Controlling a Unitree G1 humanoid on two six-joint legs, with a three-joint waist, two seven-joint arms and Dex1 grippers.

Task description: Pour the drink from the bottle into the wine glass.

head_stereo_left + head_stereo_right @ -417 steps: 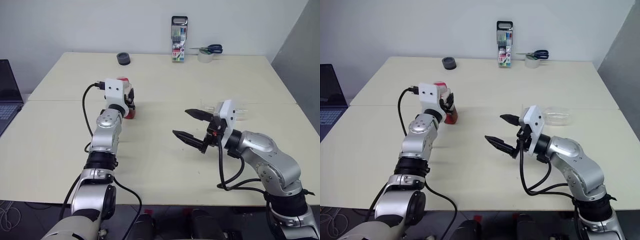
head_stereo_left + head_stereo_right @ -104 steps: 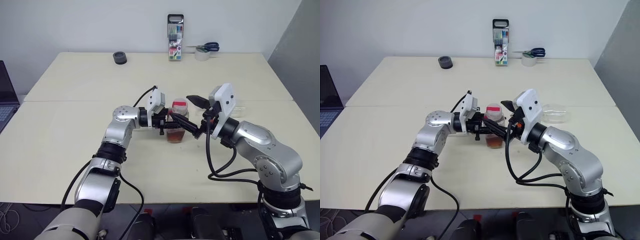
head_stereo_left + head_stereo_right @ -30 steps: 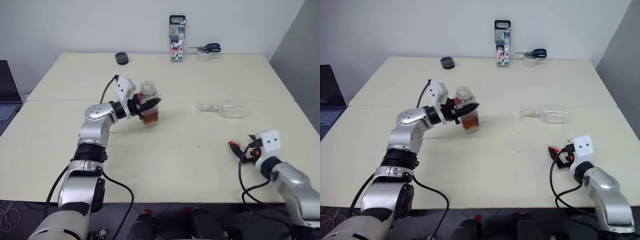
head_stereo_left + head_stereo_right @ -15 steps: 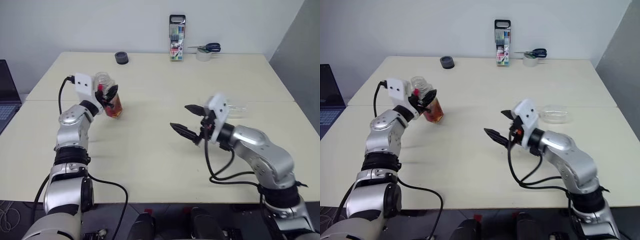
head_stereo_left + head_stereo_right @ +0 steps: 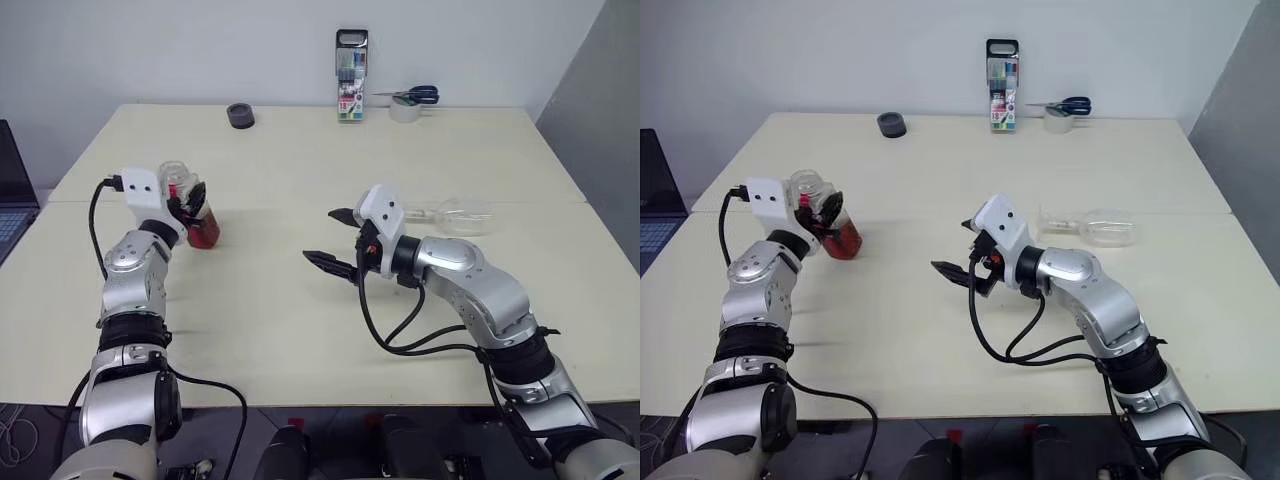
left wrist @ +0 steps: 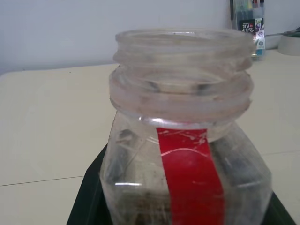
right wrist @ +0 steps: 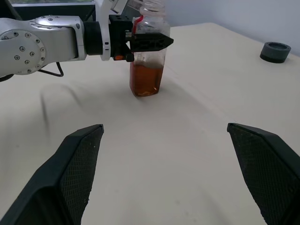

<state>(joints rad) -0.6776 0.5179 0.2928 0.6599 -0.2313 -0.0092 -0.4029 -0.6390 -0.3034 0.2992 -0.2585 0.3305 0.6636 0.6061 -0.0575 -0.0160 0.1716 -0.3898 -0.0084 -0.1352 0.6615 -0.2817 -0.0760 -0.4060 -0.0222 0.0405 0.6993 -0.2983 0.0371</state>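
Bottle of clear plastic (image 5: pixel 828 222), uncapped and part full of amber drink (image 7: pixel 146 79), stands left, clamped in the left gripper (image 5: pixel 827 214). Light, squeezable: hold mid-body. The fragile clear wine glass (image 5: pixel 1095 226) lies toppled right; the right gripper (image 5: pixel 958 247) gapes empty.

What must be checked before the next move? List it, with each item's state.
1. Bottle uncapped: ok, its neck is open.
2. Left gripper shut on the bottle: ok.
3. Drink in the bottle: ok, it fills the lower part.
4. Wine glass upright: not ok, it lies on its side on the table.
5. Right gripper free to take the glass: ok, open and empty over the middle of the table.
6. Bottle over the glass: not ok, they are far apart, on opposite sides of the table.
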